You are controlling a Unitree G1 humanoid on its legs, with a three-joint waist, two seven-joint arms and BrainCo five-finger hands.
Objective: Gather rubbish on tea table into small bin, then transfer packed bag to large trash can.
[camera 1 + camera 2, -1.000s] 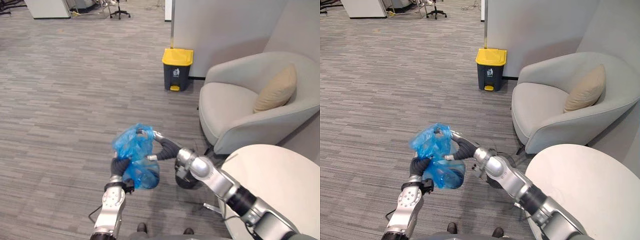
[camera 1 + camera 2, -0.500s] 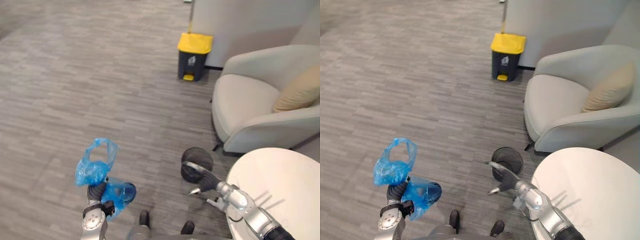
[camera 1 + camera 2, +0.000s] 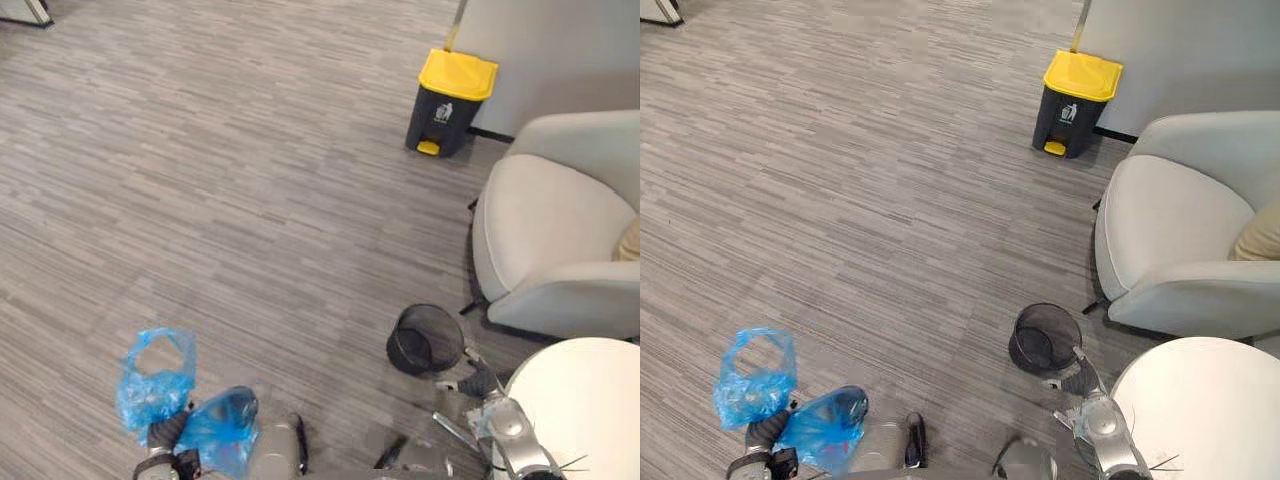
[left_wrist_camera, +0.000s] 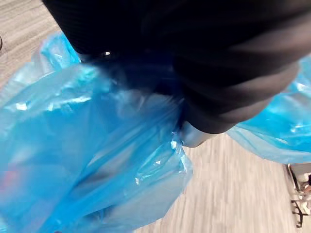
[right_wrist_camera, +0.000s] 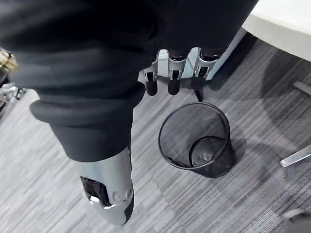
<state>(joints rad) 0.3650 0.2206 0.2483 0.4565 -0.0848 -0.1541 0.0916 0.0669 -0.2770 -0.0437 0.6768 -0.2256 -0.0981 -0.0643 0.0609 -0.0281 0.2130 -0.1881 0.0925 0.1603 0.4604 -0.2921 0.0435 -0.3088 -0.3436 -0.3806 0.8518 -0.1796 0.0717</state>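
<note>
A blue plastic bag (image 3: 150,395) with rubbish in it hangs over the floor at the lower left, its handle loop standing up. My left hand (image 3: 165,432) is shut on the bag's neck; in the left wrist view the blue bag (image 4: 87,160) bulges right past the hand's dark cover. The small black mesh bin (image 3: 425,340) stands unlined on the floor by the tea table (image 3: 585,400). My right hand (image 5: 169,73) hangs open just above and beside the mesh bin (image 5: 194,141), holding nothing. The large trash can (image 3: 452,88), dark with a yellow lid, stands far off against the wall.
A light grey armchair (image 3: 555,250) stands at the right, between the tea table and the trash can. Grey striped carpet (image 3: 220,200) stretches wide from the bag to the trash can.
My right hand has let go of the bag and drawn back beside the mesh bin. The left hand has carried the bag down and to the left. The camera has also shifted.
</note>
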